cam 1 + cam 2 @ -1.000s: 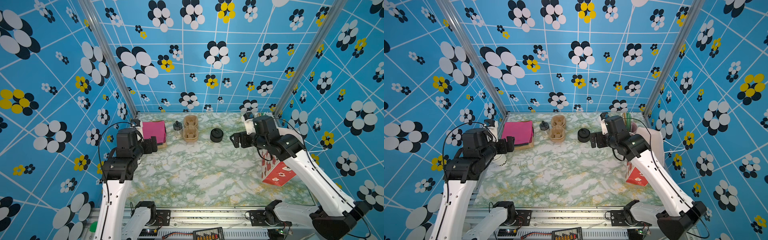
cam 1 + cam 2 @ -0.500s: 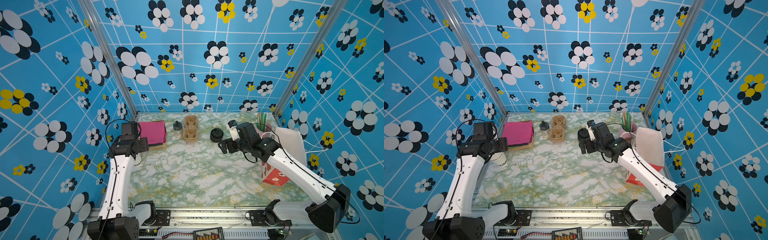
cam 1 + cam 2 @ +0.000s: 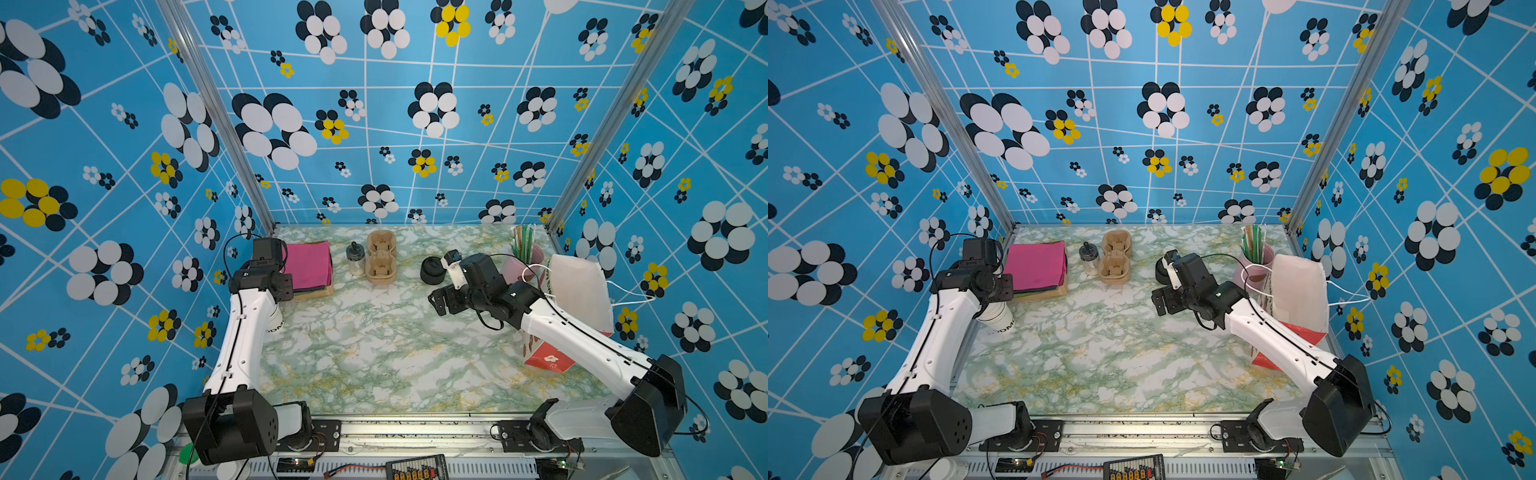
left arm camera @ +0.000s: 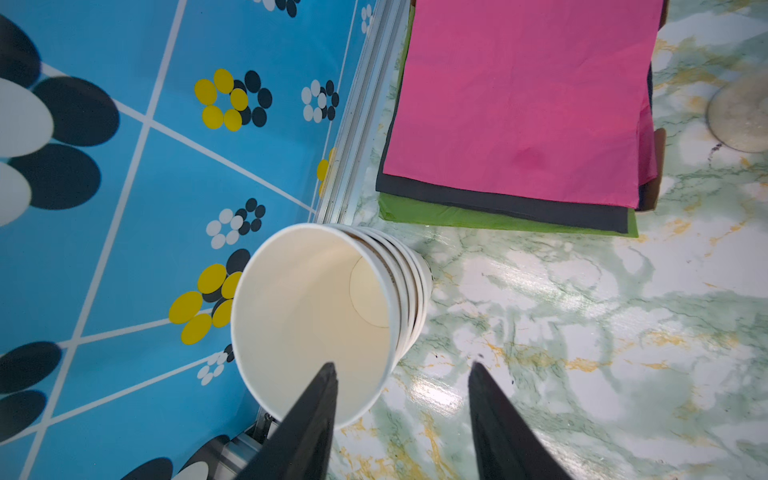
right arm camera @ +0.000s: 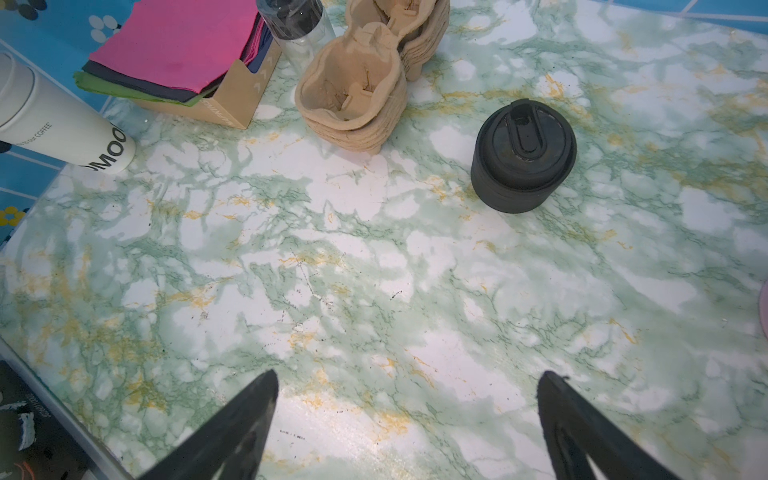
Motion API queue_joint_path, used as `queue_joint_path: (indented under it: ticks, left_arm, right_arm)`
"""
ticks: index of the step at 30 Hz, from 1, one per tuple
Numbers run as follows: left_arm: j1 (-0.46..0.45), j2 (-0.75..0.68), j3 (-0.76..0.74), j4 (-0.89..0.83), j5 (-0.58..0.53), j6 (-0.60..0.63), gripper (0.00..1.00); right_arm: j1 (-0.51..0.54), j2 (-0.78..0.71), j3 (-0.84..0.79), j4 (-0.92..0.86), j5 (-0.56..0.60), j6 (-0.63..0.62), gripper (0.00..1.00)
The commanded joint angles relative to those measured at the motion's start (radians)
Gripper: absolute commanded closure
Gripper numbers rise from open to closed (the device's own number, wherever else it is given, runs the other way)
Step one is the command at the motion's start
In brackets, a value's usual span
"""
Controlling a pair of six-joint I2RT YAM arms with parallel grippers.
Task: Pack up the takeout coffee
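No lidded takeout coffee shows in any view. A stack of lidless white paper cups (image 4: 316, 307) with dark lettering low on the side (image 3: 998, 318) stands at the table's left edge (image 5: 62, 124). My left gripper (image 4: 401, 370) hangs over it, jaws partly apart. One finger (image 4: 320, 399) lies over the top cup's mouth, the other over the table outside the rim. A squat stack of black lids (image 5: 523, 156) sits mid-back (image 3: 430, 270). My right gripper (image 5: 407, 376) is open and empty above bare table, just in front of the lids (image 3: 440, 303).
Pink napkins (image 3: 309, 264) in a cardboard box, a small glass jar (image 3: 355, 257) and a pulp cup carrier (image 3: 380, 257) line the back. At the right stand a pink cup of straws (image 3: 525, 257), a white bag (image 3: 577, 291) and a red box (image 3: 548, 359).
My left arm has dropped down over the cup stack and its jaws have narrowed. My right arm has swung left and lower, from the back right to just in front of the lids.
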State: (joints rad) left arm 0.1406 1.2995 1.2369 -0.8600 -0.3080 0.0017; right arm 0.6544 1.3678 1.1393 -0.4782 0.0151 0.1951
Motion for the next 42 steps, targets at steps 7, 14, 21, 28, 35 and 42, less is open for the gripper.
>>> queue_joint_path:
  ticks: [7,14,21,28,35,42]
  left_arm:
    - [0.041,0.046,0.001,0.058,0.001,0.003,0.61]
    - [0.046,0.085,-0.011,0.068,0.005,0.0,0.69]
    - [0.051,0.09,-0.04,0.087,0.0,-0.002,0.82]
    - [0.054,0.08,-0.032,0.078,-0.011,-0.002,0.98]
    - [0.053,0.052,-0.003,0.045,-0.018,-0.005,1.0]
    - [0.053,0.02,0.04,0.008,-0.024,-0.002,1.0]
  right_arm:
    - [0.006,0.026,-0.012,0.046,-0.051,-0.002,0.01]
    - [0.006,0.032,-0.015,0.044,-0.052,0.006,0.01]
    - [0.007,0.04,-0.016,0.048,-0.056,0.009,0.01]
    - [0.007,0.045,-0.017,0.048,-0.06,0.009,0.01]
    - [0.007,0.048,-0.018,0.05,-0.063,0.011,0.01]
    - [0.007,0.051,-0.017,0.051,-0.067,0.014,0.01]
